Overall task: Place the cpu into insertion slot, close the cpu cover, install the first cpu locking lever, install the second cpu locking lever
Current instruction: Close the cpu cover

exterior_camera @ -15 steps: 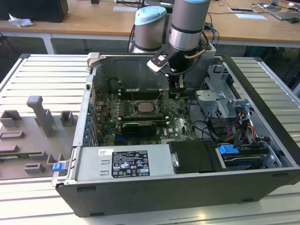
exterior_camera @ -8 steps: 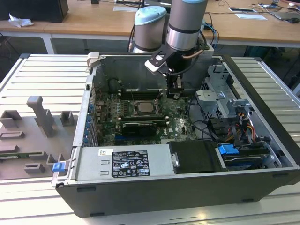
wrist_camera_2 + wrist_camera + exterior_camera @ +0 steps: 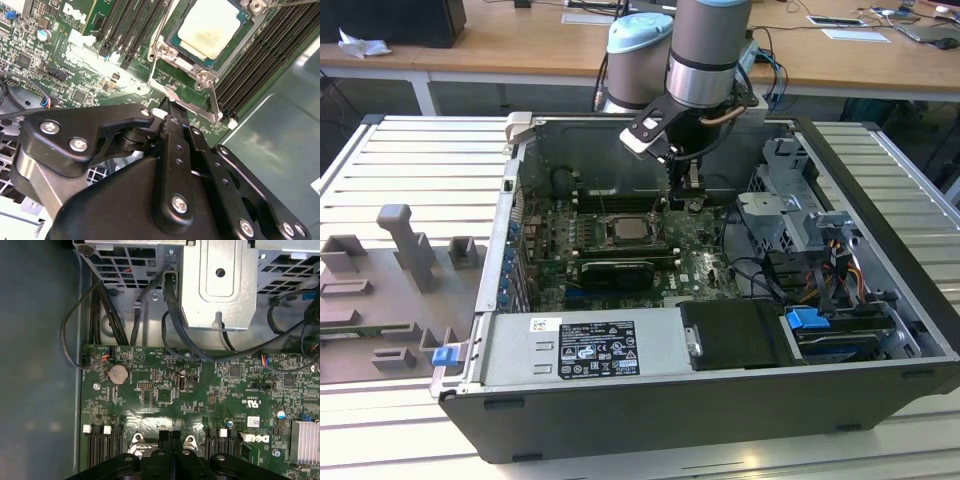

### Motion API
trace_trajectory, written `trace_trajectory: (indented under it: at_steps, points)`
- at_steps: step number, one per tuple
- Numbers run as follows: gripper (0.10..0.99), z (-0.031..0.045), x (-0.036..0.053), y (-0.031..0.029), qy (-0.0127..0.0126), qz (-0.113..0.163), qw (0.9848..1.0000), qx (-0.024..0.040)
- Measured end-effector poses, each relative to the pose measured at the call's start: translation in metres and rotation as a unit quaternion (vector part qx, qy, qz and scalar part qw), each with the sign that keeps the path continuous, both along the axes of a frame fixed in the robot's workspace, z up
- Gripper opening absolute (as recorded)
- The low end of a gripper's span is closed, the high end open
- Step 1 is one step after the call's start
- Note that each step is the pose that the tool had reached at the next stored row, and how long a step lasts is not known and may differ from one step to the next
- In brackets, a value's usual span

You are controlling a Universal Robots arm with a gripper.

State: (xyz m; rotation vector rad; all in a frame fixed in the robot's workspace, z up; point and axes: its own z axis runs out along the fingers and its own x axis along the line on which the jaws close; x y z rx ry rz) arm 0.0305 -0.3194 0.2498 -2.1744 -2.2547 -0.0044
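The cpu (image 3: 625, 229) lies flat in the insertion slot (image 3: 608, 243) on the green board, its pale metal top (image 3: 209, 25) showing, and the cpu cover (image 3: 186, 61) stands open at the socket's edge. A thin wire locking lever (image 3: 214, 100) runs along the socket's edge beside the memory slots. My gripper (image 3: 686, 195) hangs just to the exterior view's right of the socket. Its black fingers are shut together, and the gripper (image 3: 167, 106) tips sit at the socket frame's edge close to the lever's end. Nothing shows between the gripper (image 3: 170, 436) tips.
Black memory slots (image 3: 250, 70) flank the socket. A long black graphics card (image 3: 612, 272) lies in front of it, and the power supply (image 3: 582, 348) fills the case front. A metal drive cage (image 3: 790, 200) and loose cables (image 3: 150, 315) crowd the exterior view's right side.
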Motion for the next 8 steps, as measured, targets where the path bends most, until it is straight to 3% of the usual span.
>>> trace_trajectory:
  at_steps: [8]
  points:
    - [0.106, -0.0003, -0.0135, 0.0000, 0.0000, 0.000, 1.0000, 0.0001]
